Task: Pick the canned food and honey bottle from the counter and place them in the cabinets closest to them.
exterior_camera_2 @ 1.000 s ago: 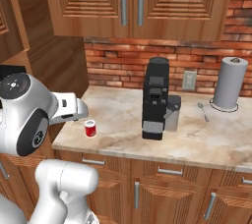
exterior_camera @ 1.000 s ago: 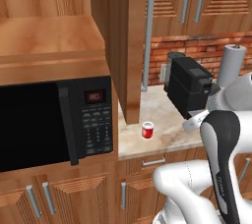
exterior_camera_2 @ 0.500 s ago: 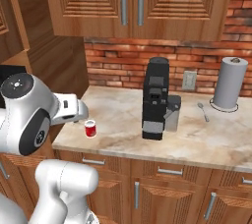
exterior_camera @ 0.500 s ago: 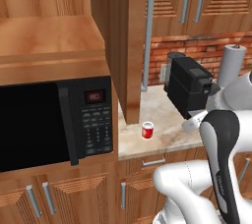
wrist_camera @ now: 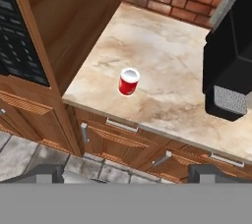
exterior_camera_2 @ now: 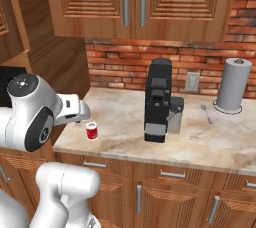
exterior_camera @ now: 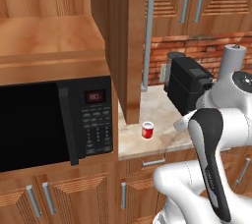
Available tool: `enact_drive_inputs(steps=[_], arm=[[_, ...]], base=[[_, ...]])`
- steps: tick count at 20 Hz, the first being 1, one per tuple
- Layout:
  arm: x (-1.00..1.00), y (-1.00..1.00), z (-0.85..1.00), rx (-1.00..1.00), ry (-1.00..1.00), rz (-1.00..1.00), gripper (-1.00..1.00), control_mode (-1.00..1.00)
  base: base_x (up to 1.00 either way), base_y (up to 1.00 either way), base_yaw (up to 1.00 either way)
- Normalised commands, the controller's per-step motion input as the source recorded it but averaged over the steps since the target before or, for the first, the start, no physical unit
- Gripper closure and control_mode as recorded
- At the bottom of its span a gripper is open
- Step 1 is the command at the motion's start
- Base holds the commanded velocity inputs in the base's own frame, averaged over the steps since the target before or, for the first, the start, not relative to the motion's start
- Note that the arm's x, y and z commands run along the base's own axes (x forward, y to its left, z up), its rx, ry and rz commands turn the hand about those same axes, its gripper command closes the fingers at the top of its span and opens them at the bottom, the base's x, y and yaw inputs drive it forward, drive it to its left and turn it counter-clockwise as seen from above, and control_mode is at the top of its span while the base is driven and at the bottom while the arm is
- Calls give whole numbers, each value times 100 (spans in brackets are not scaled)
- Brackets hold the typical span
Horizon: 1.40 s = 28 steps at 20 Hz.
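The canned food (wrist_camera: pixel 129 81) stands upright near the front edge of the desk (wrist_camera: pixel 162 66), ahead of and below the pincer (wrist_camera: pixel 126 179), well apart from it; nothing is held and the jaws stand wide. The honey bottle cannot be made out in these frames, so its place is unknown.

The biggest thing near the path is the tall wooden cabinet side (wrist_camera: pixel 74 16), which in the hand view lies to the left of the line from the pincer to the can and runs down to the desk. If the arm comes in low and swings that way, the wrist or a finger is likely to strike this panel or the microwave (exterior_camera: pixel 49 120) beyond it, and that would stop the reach or skew the approach.

On the other side of that line stands the black coffee machine (wrist_camera: pixel 231 56). It is further from the can than the panel is, so the risk there is smaller, but a wide sweep on the lift could clip it.

The desk edge is the next worry. The can sits close to it, so a nudge from one finger arriving first could push the can over the lip and onto the floor.

The can itself is small, round and smooth. If the jaws close off-centre or too high on the rim, it may squirt out or tip, and a tipped can will roll.
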Motion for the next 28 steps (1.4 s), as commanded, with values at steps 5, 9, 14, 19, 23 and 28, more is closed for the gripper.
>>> enact_drive_inputs(steps=[5, 9, 14, 19, 23, 28], arm=[[30, 9, -32, 2, 0, 6, -100, -100], [32, 5, -30, 4, 0, 9, -100, -100], [31, 4, -32, 2, 0, 9, -100, -100], [44, 1, -37, 0, 0, 8, -100, -100], [45, 0, -38, 0, 0, 7, -100, -100], [45, 6, -34, -2, 0, 6, -100, -100]], base=[[0, 0, 0], [0, 0, 0], [0, 0, 0], [0, 0, 0], [0, 0, 0], [0, 0, 0]])
